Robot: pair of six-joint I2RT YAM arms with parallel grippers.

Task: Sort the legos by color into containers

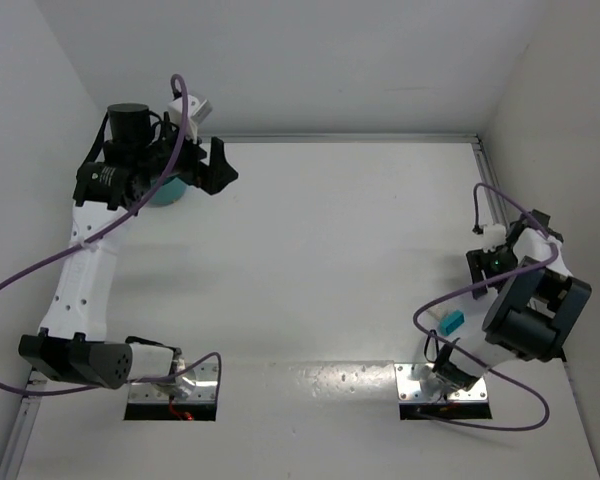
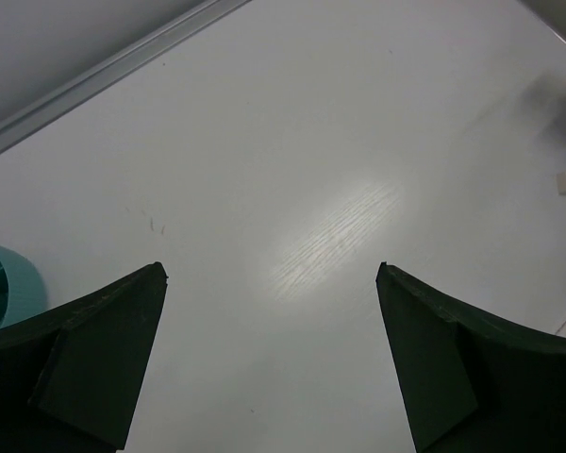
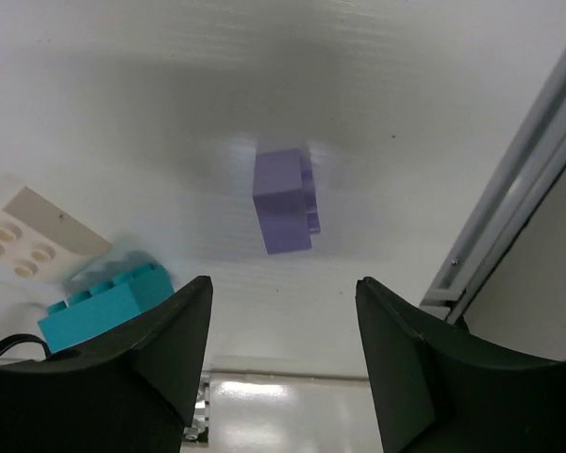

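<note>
The teal bowl (image 1: 166, 192) sits at the far left of the table, mostly hidden under my left arm; its rim (image 2: 2, 281) shows at the edge of the left wrist view. My left gripper (image 1: 212, 168) hangs just right of it, wide open (image 2: 271, 269), with only bare table between the fingers. A purple lego (image 3: 283, 200) lies on the table ahead of my right gripper (image 3: 283, 283), which is open and holds nothing. A cyan lego (image 3: 104, 302) lies left of its left finger, also seen from above (image 1: 450, 322). The right gripper (image 1: 483, 270) is near the table's right edge.
A white lego with round studs (image 3: 28, 236) lies beside the cyan lego. A metal rail (image 1: 485, 190) runs along the right edge and another along the back (image 2: 104, 75). Two metal base plates (image 1: 445, 385) sit at the near edge.
</note>
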